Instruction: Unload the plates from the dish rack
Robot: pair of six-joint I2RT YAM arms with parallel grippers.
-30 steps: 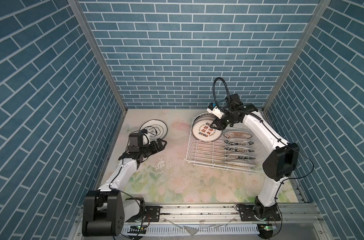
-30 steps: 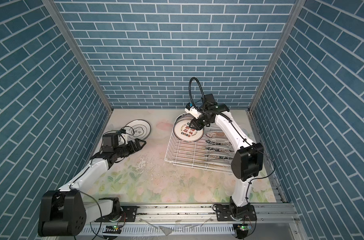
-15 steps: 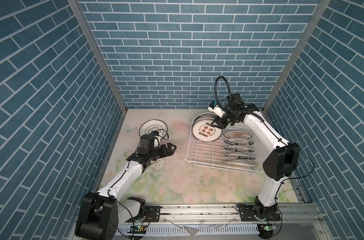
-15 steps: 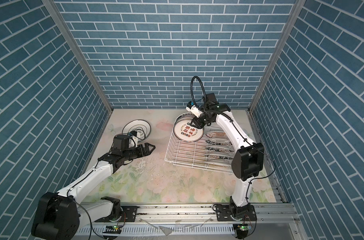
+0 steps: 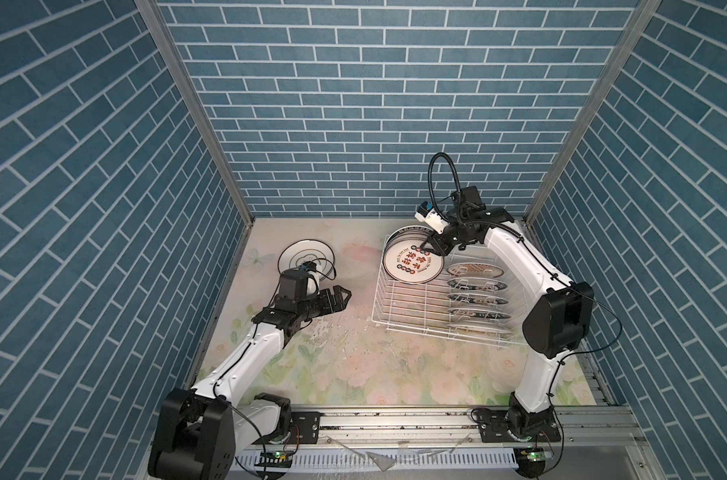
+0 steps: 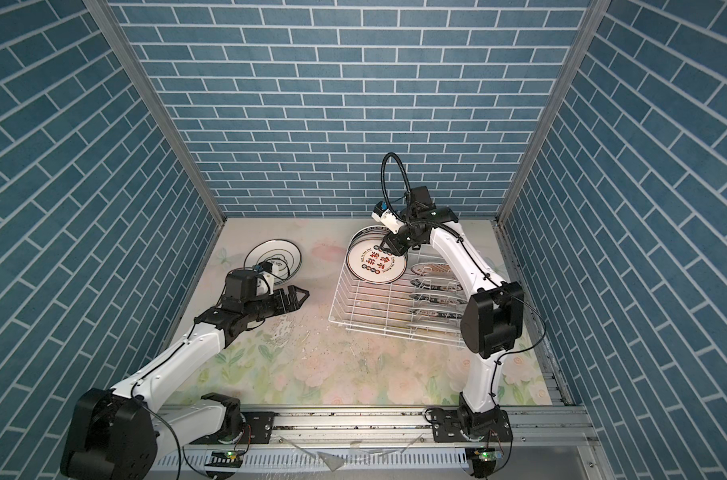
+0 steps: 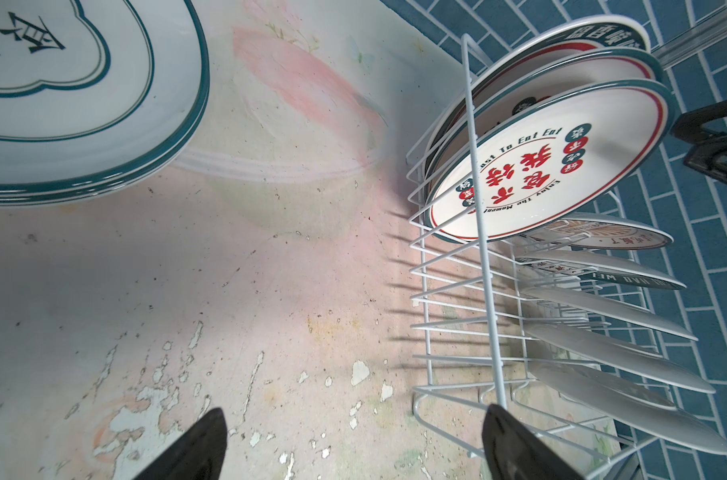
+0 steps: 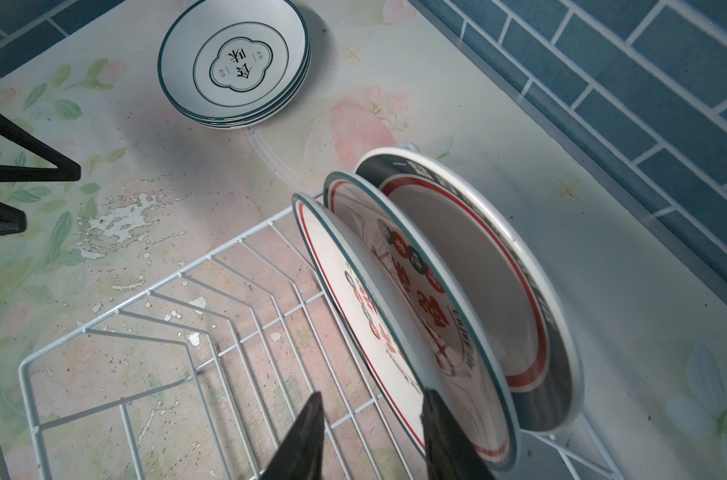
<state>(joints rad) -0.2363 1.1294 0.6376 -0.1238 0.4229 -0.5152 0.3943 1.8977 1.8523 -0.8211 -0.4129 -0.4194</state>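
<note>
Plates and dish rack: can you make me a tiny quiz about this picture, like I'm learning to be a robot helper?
1. True or false: the left gripper is holding a plate.
2. Where does the stack of green-rimmed plates sit? A) on the table B) in a sink C) on a shelf
3. Which gripper is at the top rim of the red-lettered plate standing in the dish rack?

Key: 1) False, it is open and empty. 2) A. 3) The right gripper.
</note>
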